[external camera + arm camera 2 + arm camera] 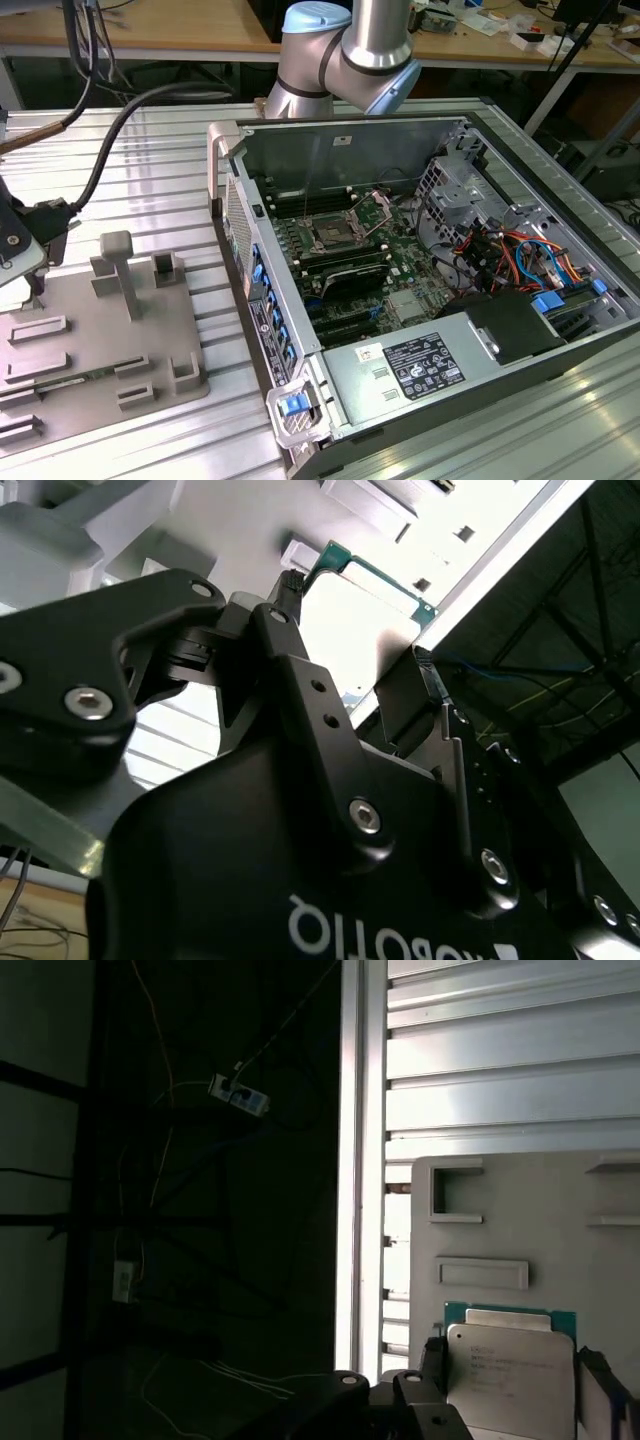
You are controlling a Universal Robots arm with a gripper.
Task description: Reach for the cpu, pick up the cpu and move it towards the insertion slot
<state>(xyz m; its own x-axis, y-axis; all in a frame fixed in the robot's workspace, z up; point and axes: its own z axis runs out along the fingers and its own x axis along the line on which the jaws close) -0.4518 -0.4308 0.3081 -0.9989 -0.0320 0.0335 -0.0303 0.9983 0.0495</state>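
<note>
The arm (345, 50) shows its base and shoulder at top centre of the exterior view. A thick black cable (110, 150) loops up from the gripper at the far left of the frame, above the grey tray (100, 340) on the slatted table (150, 130).

In both wrist views the gripper (355, 625) (515, 1360) has the cpu (365, 630) (510, 1385), a silvery plate with a thin green rim, right between its black fingers (432, 1358). The gripper is pinching the cpu: one finger sits against one edge, the other against the opposite edge, and the cpu is square between them.

Behind the cpu in the first wrist view lies the grey tray with its raised rectangular holders (482, 1273), and beyond that the table's slats. The cpu is lifted clear of the tray.

Over to the slot (330, 236). It's inside the open case (350, 126), centre of the exterior view, with a shiny metal frame and a dark middle, on the green motherboard (400, 270). The case stands just beside the tray, on the exterior view's right of it. So the cpu is above the tray, well apart from the slot, with the case's wall between them.
</note>
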